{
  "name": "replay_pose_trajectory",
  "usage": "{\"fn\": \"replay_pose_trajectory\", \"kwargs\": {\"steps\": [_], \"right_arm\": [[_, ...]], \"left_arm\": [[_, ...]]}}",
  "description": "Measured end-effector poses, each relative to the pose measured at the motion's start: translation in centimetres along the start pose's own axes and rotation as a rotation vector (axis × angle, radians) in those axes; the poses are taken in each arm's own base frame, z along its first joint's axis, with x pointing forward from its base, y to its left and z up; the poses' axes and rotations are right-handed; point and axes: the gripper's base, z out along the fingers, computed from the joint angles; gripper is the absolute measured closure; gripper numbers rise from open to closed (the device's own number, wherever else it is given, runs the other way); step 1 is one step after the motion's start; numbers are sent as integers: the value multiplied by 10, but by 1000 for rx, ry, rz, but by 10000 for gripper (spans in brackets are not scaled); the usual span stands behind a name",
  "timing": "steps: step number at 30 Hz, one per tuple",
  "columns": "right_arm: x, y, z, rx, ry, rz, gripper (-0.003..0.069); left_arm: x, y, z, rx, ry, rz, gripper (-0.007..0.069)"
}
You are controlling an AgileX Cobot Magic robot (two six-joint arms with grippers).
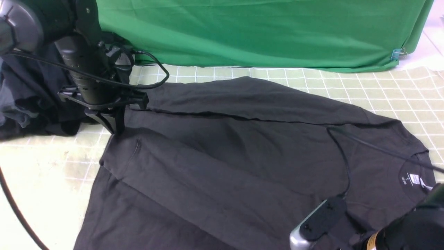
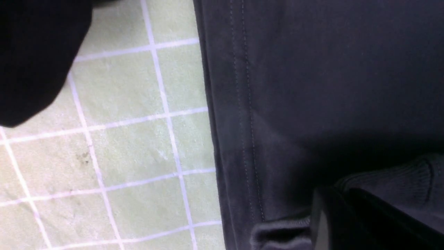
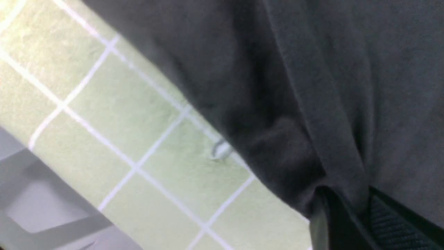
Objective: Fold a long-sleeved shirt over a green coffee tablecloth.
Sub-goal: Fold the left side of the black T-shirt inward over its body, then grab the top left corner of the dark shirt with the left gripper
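Observation:
The charcoal long-sleeved shirt [image 1: 242, 149] lies spread across the green coffee tablecloth [image 1: 399, 93], collar to the right and hem to the left, with one sleeve folded diagonally over the body. My left gripper [image 1: 116, 130] stands at the shirt's far left edge, shut on a ribbed cuff [image 2: 399, 177] beside the stitched hem [image 2: 242, 139]. My right gripper [image 3: 347, 198] is opening on a bunched fold of the shirt [image 3: 312, 69] at its near edge, just over the tablecloth [image 3: 138, 139]. In the front view only the right arm's wrist [image 1: 319, 218] shows, at the lower right.
A plain deep-green cloth [image 1: 260, 31] hangs across the back, held by a blue clip [image 1: 397, 53]. A blacker bundle of garments [image 1: 27, 104] lies at the far left behind the left arm. A black cable [image 1: 343, 163] crosses the shirt near the collar. The table edge [image 3: 52, 173] shows close to the right gripper.

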Motion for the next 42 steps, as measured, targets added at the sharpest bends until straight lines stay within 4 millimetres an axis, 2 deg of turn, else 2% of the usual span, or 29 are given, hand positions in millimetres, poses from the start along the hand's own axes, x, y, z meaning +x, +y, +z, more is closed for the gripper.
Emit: {"fn": "replay_pose_trajectory", "kwargs": {"steps": [5,8,14,16,21,23,25,26,28,29,30,31,34,36,39,42], "right_arm": [[2,4,1,-5,-4,-5,361],[2,5,0,-7,-9,5,275],[2,7,-14,-17,-40,32,297],[2,8,-27,-17,-79,36,323],[5,4,-55,45,-159,50,348],[12,-2,-68,116,-184,61,351],[16,-5,-73,147,-186,80,352],[22,-9,-81,198,-189,83,354],[25,-11,-85,213,-195,93,354],[27,-12,-89,224,-215,98,354],[28,-12,-90,226,-220,102,354],[29,-13,-93,226,-236,108,354],[30,-12,-97,221,-266,115,354],[30,-12,-98,217,-280,117,354],[28,-12,-98,210,-301,121,354],[26,-11,-99,204,-319,119,354]], "left_arm": [[0,0,0,-5,2,2,617],[0,0,0,-5,2,2,617],[0,3,2,-28,7,10,608],[-1,3,8,-33,20,12,577],[-1,6,9,-65,23,25,454],[-2,8,8,-89,18,14,368],[-2,9,5,-98,10,6,314],[-4,9,0,-102,-10,-7,259],[-6,9,-6,-102,-29,-23,224],[-9,9,-16,-100,-65,-55,188],[-10,9,-17,-100,-70,-60,185],[-15,9,-31,-96,-120,-105,164],[-22,9,-49,-81,-202,-194,158],[-28,8,-53,-54,-262,-246,163],[-34,8,-52,-7,-320,-289,181],[-46,5,-39,49,-362,-314,197]]}}
